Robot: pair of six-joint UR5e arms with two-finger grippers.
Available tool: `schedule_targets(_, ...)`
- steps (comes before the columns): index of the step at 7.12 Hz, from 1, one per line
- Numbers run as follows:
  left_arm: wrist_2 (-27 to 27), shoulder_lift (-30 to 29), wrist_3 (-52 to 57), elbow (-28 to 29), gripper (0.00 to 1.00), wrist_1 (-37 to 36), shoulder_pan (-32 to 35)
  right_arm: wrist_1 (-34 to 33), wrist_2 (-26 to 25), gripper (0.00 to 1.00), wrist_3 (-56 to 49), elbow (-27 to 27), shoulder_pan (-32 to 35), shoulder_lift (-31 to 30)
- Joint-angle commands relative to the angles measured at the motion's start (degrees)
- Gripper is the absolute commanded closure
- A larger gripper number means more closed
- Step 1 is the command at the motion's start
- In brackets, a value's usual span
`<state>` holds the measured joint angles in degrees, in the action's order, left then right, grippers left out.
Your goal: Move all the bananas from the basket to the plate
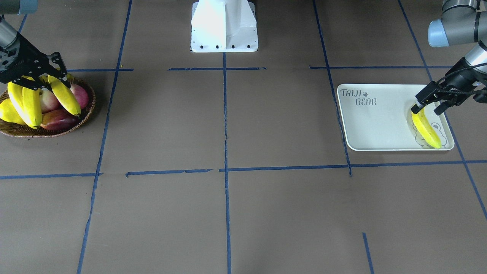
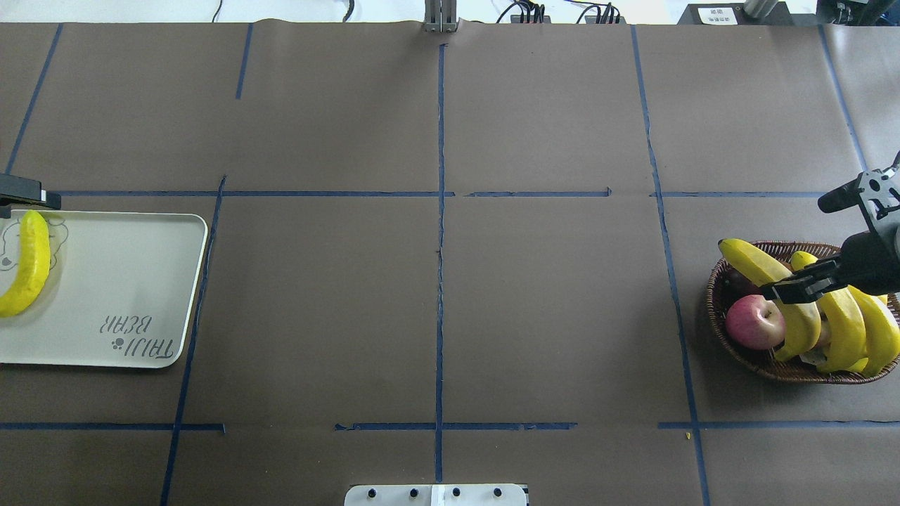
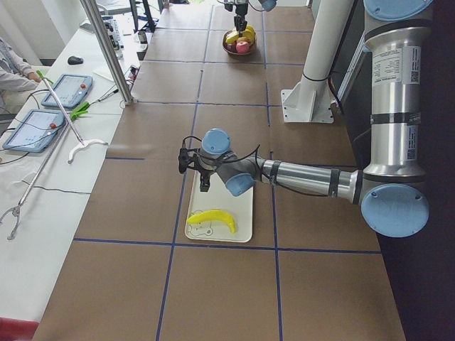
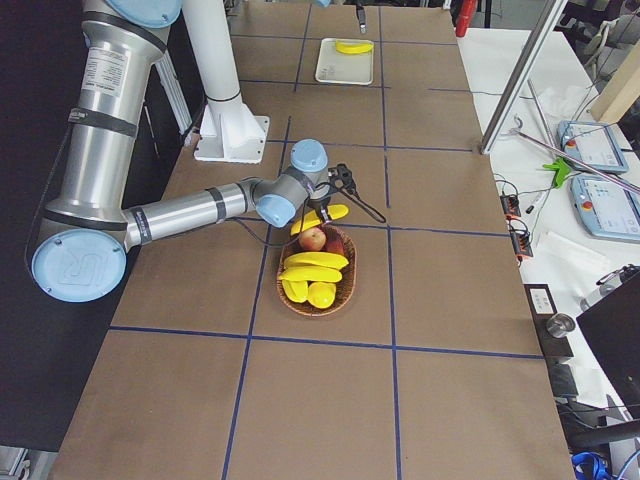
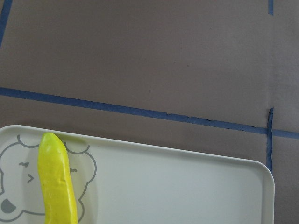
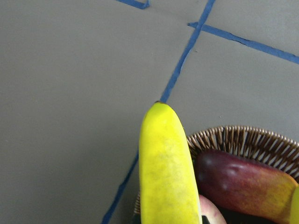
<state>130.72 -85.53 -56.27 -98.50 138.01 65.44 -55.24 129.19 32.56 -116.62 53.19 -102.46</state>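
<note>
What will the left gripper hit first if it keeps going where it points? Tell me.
Probably the plate, right beside the banana; the left gripper hangs open above them, but depth is unclear.

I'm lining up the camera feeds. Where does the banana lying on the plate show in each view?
Front-facing: banana, right side.
Overhead: far left.
Exterior left: centre, low.
Exterior right: top centre.
Left wrist: bottom left.
Right wrist: not in it.
Landmark: the plate with its bear drawing beneath the banana.
</note>
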Motion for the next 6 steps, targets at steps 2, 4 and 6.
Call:
schedule_targets(2, -0.02, -7.51, -14.34, -0.47, 0.0, 8.67, -7.66, 0.65, 2.21, 0.98, 21.66, 0.42, -0.62, 13.02)
schedule_targets(4, -0.2, -14.9, -31.96, -0.29, 0.0, 8.59, -12.76, 0.74, -1.28, 0.98, 30.15, 0.86, -6.14, 20.68)
schedule_targets(6, -0.72, -19.39, -45.61, -0.47, 0.0, 8.59, -15.43, 0.74, -13.46, 0.99, 39.55, 1.22, -16.49, 29.2)
